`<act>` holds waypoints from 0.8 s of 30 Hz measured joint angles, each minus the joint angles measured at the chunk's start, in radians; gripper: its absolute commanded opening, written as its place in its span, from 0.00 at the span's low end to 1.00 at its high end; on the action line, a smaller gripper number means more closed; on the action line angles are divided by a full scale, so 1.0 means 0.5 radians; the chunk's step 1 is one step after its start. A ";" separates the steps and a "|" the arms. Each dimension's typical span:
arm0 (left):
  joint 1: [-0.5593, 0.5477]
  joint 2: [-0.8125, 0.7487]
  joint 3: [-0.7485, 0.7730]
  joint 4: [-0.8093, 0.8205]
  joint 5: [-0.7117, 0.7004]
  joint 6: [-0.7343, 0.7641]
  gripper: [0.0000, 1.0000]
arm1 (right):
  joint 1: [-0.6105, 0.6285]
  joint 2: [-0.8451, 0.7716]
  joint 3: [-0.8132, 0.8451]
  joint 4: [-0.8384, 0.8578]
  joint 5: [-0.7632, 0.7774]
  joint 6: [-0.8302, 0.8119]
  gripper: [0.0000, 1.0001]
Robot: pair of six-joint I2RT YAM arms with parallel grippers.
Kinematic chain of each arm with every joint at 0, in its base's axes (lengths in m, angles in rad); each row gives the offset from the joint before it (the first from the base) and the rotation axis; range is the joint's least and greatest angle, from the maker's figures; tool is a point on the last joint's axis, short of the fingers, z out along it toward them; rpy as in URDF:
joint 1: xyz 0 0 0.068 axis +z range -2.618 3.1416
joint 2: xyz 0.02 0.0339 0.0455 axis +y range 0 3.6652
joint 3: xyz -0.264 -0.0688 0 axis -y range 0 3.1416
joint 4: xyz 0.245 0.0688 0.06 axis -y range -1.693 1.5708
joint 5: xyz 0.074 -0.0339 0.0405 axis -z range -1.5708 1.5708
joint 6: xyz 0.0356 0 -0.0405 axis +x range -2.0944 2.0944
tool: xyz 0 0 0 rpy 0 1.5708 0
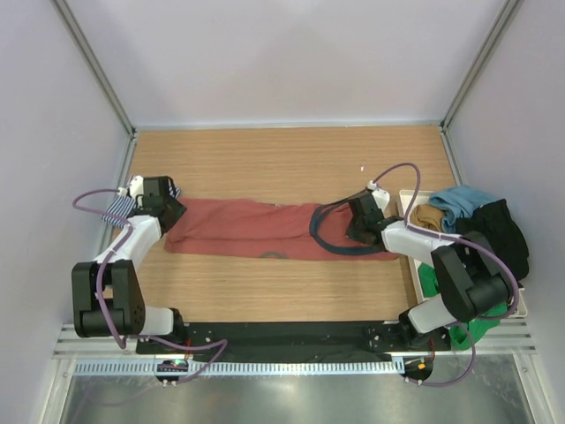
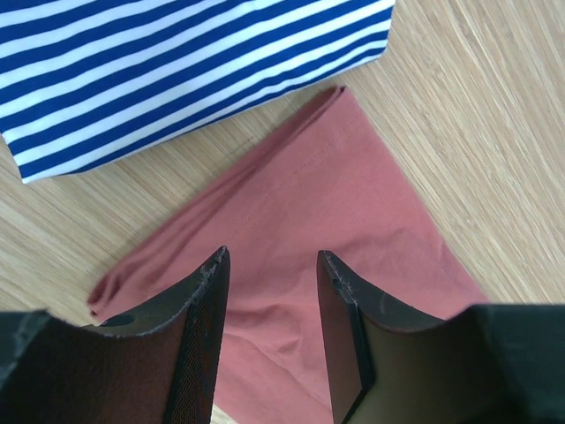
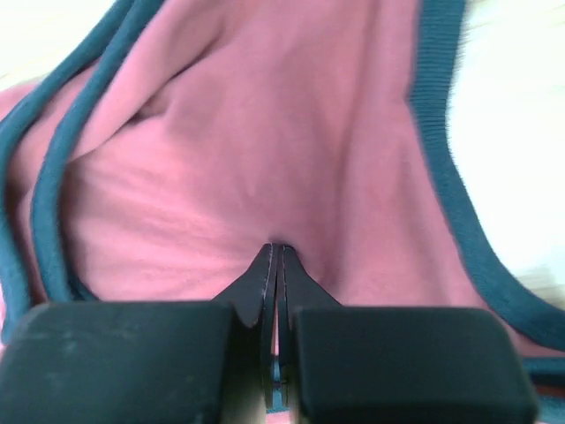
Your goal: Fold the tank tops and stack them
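Note:
The rust-red tank top (image 1: pixel 265 230) lies stretched across the table's middle, its dark grey-blue trim (image 1: pixel 328 240) at the right end. My left gripper (image 1: pixel 168 215) is open over the top's left end (image 2: pixel 300 230), fingers apart and holding nothing. The striped navy-and-white tank top (image 2: pixel 177 71) lies folded just beyond it, at the far left (image 1: pixel 116 207). My right gripper (image 1: pixel 362 225) is shut on a pinch of the red cloth (image 3: pixel 274 159) near the trimmed strap end, cloth puckered at the fingertips (image 3: pixel 276 250).
A white tray (image 1: pixel 411 196) at the right edge holds more clothes: blue (image 1: pixel 457 203), tan (image 1: pixel 427 216), black (image 1: pixel 494 234) and green (image 1: pixel 468 329). Wooden table (image 1: pixel 282 159) is enclosed by white walls.

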 measured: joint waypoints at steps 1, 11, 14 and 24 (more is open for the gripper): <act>-0.008 -0.010 -0.005 0.000 0.002 0.000 0.45 | -0.048 -0.021 -0.010 -0.018 -0.012 -0.011 0.12; -0.039 -0.161 -0.053 -0.056 0.002 0.010 0.45 | 0.028 -0.185 -0.013 -0.105 -0.167 -0.137 0.47; -0.039 -0.232 -0.056 -0.079 0.003 0.018 0.46 | 0.183 -0.191 0.029 -0.168 -0.145 -0.161 0.48; -0.042 -0.276 -0.095 -0.098 0.047 0.033 0.45 | 0.400 -0.031 0.145 -0.243 -0.119 -0.179 0.44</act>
